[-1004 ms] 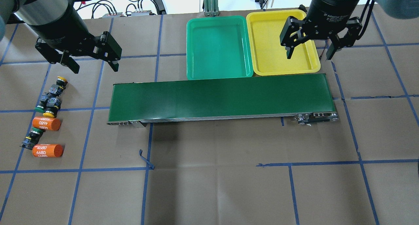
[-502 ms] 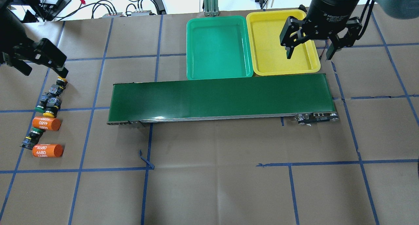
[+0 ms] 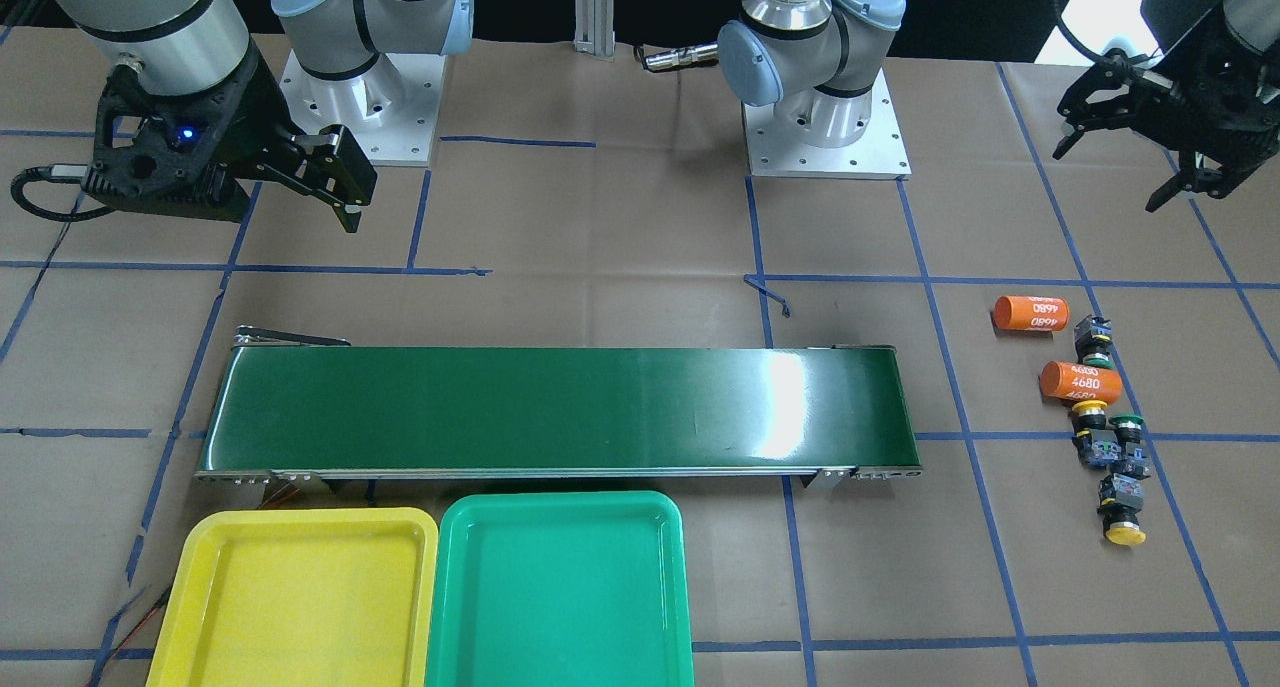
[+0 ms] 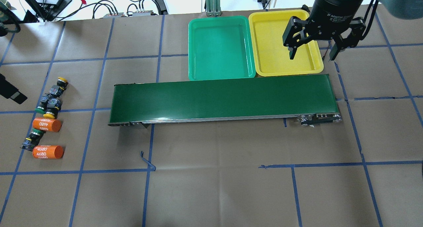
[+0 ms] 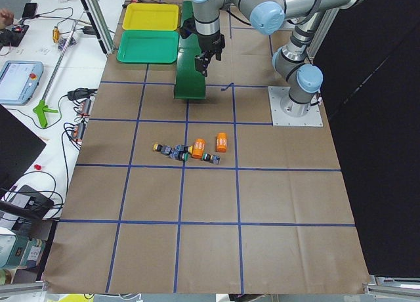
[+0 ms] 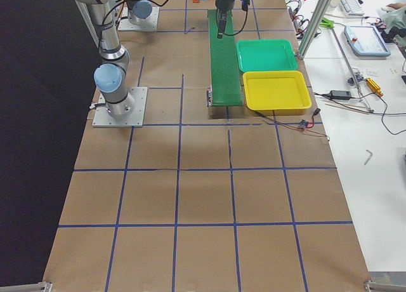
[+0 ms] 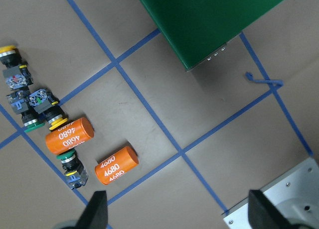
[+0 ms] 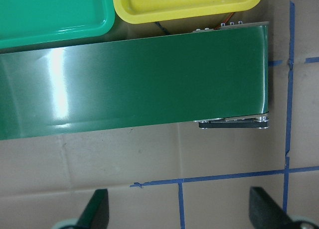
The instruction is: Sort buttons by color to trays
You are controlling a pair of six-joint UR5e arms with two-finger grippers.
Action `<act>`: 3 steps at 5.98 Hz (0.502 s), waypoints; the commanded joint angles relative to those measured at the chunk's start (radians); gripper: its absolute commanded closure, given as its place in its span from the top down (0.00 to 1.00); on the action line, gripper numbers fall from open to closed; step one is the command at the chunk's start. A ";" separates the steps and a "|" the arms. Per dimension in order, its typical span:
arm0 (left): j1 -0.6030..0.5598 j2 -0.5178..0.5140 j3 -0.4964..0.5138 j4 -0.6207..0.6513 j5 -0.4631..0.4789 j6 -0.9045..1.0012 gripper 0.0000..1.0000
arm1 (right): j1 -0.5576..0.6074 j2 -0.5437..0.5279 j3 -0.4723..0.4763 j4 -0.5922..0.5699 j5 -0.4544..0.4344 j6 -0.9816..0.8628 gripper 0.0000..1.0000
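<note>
Front view: the left gripper has swung outward, fingers apart, high near the buttons lying in a row at the table's left end, probably lining up a pick. Overhead: the right gripper, spread too, appears over the yellow tray.

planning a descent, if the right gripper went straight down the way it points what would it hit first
Most likely the conveyor belt; the right gripper hangs open over it, though height is hard to judge.
</note>
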 commanded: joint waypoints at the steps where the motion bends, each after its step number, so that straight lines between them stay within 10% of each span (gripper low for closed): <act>1: 0.102 -0.034 -0.053 0.108 -0.001 0.410 0.99 | 0.000 0.000 0.000 0.000 0.000 0.000 1.00; 3: 0.147 -0.051 -0.168 0.250 -0.004 0.633 0.99 | 0.000 0.000 0.000 0.000 0.000 0.000 1.00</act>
